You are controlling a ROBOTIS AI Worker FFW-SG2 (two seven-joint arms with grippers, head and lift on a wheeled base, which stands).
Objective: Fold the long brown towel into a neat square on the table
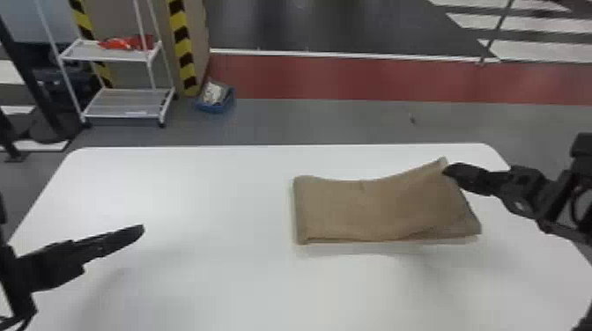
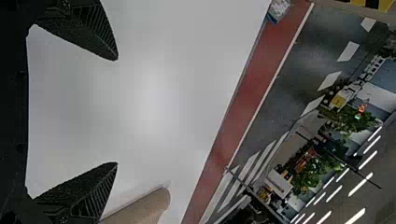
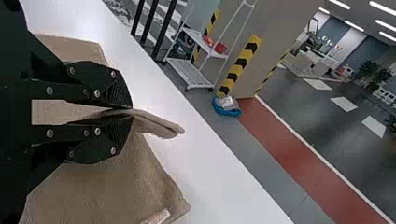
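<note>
Folded brown towel [image 1: 365, 209] on table [image 1: 198, 185], right of centre, right gripper [image 1: 447, 171] pinching its upper-right corner; left gripper [image 1: 140, 231] spread, lower left

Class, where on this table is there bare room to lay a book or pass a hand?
The table is bare between the left gripper and the towel's left edge, beyond that gripper to the far left corner, and on the robot's side of the towel. It is crowded at the towel's right end, where the right gripper pinches it.
</note>
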